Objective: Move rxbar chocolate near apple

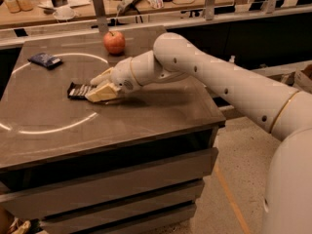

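Note:
The rxbar chocolate (78, 90), a flat dark bar with pale stripes, lies on the table left of centre. My gripper (98, 86) is low over the table at the bar's right end. It is closing, with one pale finger (101, 76) behind the bar's end and the other (102, 94) in front of it. The fingers cover the bar's right tip. The red-orange apple (114, 42) stands near the table's back edge, behind and to the right of the bar and apart from it.
A small dark blue packet (44, 59) lies at the back left of the brown table (146, 116). A white circle line is marked on the tabletop. Behind the table runs a cluttered bench (73, 6) with a rail. My arm spans in from the right.

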`<action>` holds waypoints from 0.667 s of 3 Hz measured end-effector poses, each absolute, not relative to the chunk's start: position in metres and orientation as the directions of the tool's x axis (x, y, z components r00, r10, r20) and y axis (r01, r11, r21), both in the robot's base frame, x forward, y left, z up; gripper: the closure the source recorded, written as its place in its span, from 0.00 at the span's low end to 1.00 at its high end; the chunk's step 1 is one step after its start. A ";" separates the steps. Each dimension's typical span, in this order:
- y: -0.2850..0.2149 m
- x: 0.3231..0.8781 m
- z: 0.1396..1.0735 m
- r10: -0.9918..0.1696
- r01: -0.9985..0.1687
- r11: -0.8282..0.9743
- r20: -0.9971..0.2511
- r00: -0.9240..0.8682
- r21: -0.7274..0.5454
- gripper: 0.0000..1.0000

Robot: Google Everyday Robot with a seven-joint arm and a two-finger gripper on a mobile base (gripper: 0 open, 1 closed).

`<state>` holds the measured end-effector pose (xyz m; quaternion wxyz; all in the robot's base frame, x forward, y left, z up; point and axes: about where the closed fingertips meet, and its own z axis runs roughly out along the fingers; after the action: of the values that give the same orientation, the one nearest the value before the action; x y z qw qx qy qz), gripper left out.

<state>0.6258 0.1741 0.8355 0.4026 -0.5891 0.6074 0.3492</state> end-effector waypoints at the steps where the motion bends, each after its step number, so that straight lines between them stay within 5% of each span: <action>1: 0.141 0.640 0.869 -0.422 -0.973 0.177 -0.905 0.059 -0.146 0.93; 2: 0.095 0.662 0.916 -0.413 -0.891 0.359 -0.904 0.114 -0.276 1.00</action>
<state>0.6624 0.0946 0.9164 0.5352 -0.5200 0.6271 0.2234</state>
